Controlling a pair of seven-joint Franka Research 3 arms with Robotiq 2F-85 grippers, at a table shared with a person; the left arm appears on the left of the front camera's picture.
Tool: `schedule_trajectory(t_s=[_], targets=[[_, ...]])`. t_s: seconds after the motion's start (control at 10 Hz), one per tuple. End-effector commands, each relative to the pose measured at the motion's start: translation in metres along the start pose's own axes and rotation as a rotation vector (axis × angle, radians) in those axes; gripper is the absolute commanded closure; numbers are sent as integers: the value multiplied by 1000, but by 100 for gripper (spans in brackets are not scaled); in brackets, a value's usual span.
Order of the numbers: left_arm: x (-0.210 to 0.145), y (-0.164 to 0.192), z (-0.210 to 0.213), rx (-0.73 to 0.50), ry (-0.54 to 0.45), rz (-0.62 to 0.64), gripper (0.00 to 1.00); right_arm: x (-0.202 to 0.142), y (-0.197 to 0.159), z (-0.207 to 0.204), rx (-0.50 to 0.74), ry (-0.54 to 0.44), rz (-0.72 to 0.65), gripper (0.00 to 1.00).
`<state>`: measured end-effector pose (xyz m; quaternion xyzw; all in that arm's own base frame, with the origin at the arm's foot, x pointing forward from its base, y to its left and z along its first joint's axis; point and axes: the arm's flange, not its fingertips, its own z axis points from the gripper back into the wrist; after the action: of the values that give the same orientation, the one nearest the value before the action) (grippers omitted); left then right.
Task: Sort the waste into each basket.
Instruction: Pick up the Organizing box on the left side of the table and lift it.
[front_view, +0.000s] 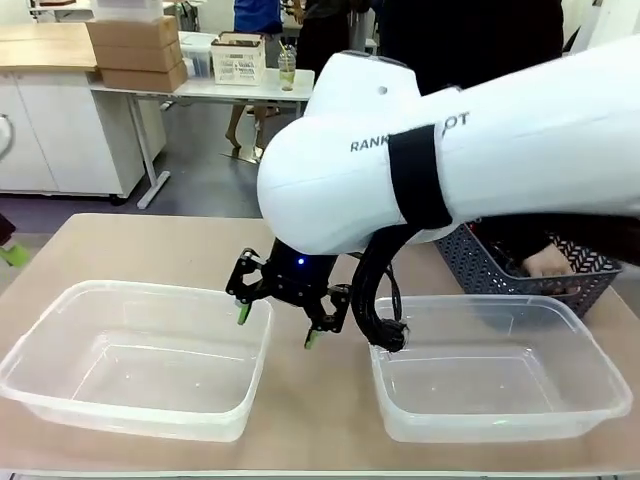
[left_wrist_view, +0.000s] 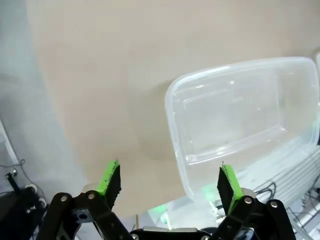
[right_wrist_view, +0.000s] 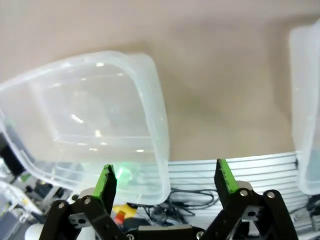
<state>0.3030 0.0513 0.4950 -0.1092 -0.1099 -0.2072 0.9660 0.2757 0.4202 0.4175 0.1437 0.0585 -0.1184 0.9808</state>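
While left basket (front_view: 140, 365) and right basket (front_view: 500, 385) sit empty along the near edge of the table (front_view: 150, 245) | right gripper (front_view: 277, 328) hangs open between them, ready to sort | left gripper (left_wrist_view: 169, 172) open too.

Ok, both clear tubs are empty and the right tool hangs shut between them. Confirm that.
Wrong on one count: the right tool is open, jaws apart, as the right wrist view shows. It does hang between the empty left tub and right tub.

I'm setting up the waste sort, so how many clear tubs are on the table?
2. The left tub sits on the robot's left; the right tub on its right, just before the grey basket. The right arm hides no other behind it.
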Motion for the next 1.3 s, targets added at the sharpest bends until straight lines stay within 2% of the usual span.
schedule_trajectory(t_s=[0.0,0.1,0.2,0.5,0.7,0.9,1.0,1.1,1.2], targets=[[3,4,-6,27,20,15,0,-3,1,5,-35,-37,-23,0],[-1,-5,-39,68,133,-57,0,1,20,-15,-88,-56,-39,0],[-4,-8,-59,47,174,-84,0,3,26,-25,-123,-90,-53,0],[-11,-29,-106,-51,299,-264,0,4,35,-40,-143,-86,-40,0],[-6,-38,-134,7,368,-276,0,-3,46,-64,-154,-71,-36,0],[-7,-40,-143,6,422,-292,0,-4,49,-80,-225,-36,-35,0],[-7,-41,-147,-2,426,-300,25,-3,48,-81,-237,-35,-39,60],[-8,-42,-149,-6,428,-293,59,-3,48,-80,-230,-38,-36,60],[-8,-42,-151,3,418,-281,84,-2,48,-80,-236,-39,-44,100]])
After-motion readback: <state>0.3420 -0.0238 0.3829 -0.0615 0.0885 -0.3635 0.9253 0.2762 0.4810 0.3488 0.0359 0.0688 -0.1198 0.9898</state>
